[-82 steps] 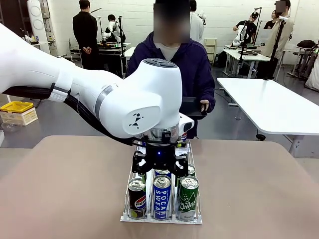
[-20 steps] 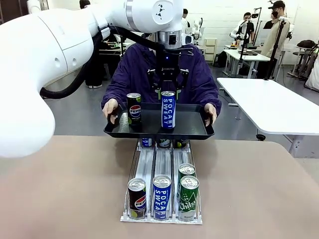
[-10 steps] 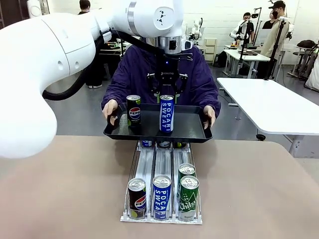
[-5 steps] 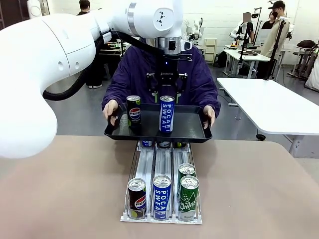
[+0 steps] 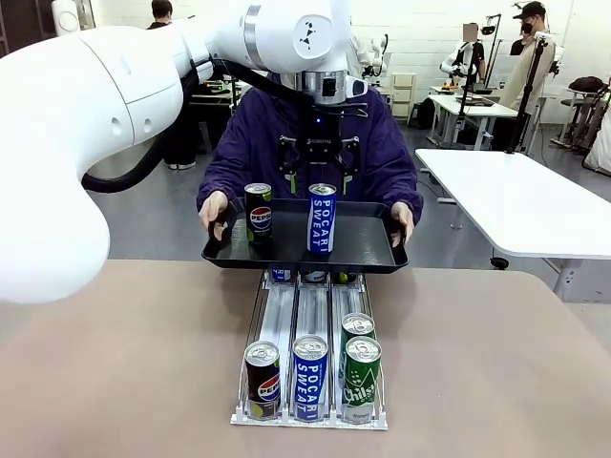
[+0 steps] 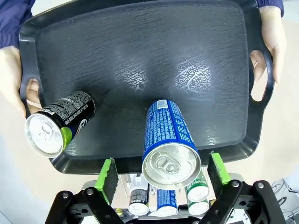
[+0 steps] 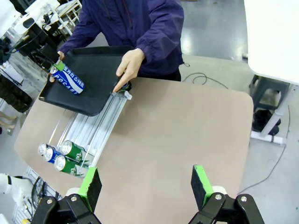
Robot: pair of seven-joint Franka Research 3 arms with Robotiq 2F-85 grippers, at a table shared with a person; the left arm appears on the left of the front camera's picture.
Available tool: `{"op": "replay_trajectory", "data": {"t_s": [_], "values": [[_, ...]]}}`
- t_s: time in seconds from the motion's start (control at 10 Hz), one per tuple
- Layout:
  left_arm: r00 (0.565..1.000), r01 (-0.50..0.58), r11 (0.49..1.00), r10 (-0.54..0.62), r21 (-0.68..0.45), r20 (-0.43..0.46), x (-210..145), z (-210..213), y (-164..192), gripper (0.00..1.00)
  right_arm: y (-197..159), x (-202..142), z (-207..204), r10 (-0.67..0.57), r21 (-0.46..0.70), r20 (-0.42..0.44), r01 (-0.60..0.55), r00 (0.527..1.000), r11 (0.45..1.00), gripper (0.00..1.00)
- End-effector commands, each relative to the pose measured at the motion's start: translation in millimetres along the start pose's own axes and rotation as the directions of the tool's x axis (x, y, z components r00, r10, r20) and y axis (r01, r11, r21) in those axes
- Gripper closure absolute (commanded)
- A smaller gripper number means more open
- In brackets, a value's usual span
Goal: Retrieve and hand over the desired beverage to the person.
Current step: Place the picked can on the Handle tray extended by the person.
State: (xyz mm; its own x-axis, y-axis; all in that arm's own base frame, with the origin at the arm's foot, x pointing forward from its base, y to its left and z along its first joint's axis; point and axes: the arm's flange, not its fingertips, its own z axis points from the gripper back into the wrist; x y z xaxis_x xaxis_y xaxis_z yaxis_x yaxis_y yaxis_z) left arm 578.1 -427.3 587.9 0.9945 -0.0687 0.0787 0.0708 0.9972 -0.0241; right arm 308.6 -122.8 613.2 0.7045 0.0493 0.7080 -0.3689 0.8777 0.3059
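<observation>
Where the tabletop (image 5: 124, 363) lies nearest the camera, a clear dispenser rack (image 5: 310, 382) holds a Pepsi can, a Pocari Sweat can and two green Chilsung cans at its near end. Beyond the rack's far end, the person (image 5: 258, 143) in the dark purple jacket holds a black tray (image 5: 368, 246) by both handles, level above the tabletop edge. On the tray stand two upright cans: a black Pepsi can (image 5: 258, 211) toward the left and the blue Pocari Sweat can (image 5: 322, 218) near the middle. Directly above the blue can hangs the left gripper (image 5: 322, 172), pointing down, its jaws spread wide. In the left wrist view the green pads (image 6: 107, 173) stand clear on either side of the can's silver top, touching nothing. The right gripper (image 7: 145, 186) hovers high over the tabletop's other side, fingers wide apart and empty.
</observation>
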Motion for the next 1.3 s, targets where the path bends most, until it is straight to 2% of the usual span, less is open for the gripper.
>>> {"op": "replay_trajectory", "data": {"t_s": [0.0, 0.1, 0.3, 0.4, 0.5, 0.7, 0.9, 1.2], "values": [[1.000, 0.028, 1.000, -0.028, -0.001, -0.003, 6.1, 6.3, 1.0, 0.00, -1.4, 0.5, -2.3, 0.004, 0.030, 0.008, -0.004, 1.000, 1.000, 0.00], [0.998, 0.046, 0.999, -0.045, -0.012, 0.035, -4.5, 13.8, 4.6, 0.00, -1.4, 0.5, -2.3, 0.004, 0.030, 0.008, -0.004, 1.000, 1.000, 0.00], [0.971, 0.192, 0.981, -0.185, -0.038, 0.148, -59.8, 42.2, 42.8, 0.00, -1.4, 0.5, -2.3, 0.004, 0.030, 0.008, -0.004, 1.000, 1.000, 0.00], [0.952, 0.277, 0.958, -0.263, -0.077, 0.156, -91.8, 55.8, 73.7, 0.00, -1.4, 0.5, -2.3, 0.004, 0.030, 0.008, -0.004, 1.000, 1.000, 0.00], [0.918, 0.366, 0.925, -0.342, -0.101, 0.201, -126.3, 67.2, 111.2, 0.00, -1.4, 0.5, -2.3, 0.004, 0.030, 0.008, -0.004, 1.000, 1.000, 0.00], [0.855, 0.476, 0.876, -0.442, -0.073, 0.271, -166.4, 64.5, 176.5, 0.00, -1.4, 0.5, -2.3, 0.004, 0.030, 0.008, -0.004, 1.000, 1.000, 0.00], [0.813, 0.527, 0.845, -0.469, -0.092, 0.346, -193.0, 58.0, 225.5, 0.00, -1.4, 0.5, -2.3, 0.004, 0.030, 0.008, -0.004, 1.000, 1.000, 0.00], [0.827, 0.491, 0.864, -0.425, -0.107, 0.367, -225.6, 51.2, 261.9, 0.00, -1.4, 0.5, -2.3, 0.004, 0.030, 0.008, -0.004, 1.000, 1.000, 0.00]]}}
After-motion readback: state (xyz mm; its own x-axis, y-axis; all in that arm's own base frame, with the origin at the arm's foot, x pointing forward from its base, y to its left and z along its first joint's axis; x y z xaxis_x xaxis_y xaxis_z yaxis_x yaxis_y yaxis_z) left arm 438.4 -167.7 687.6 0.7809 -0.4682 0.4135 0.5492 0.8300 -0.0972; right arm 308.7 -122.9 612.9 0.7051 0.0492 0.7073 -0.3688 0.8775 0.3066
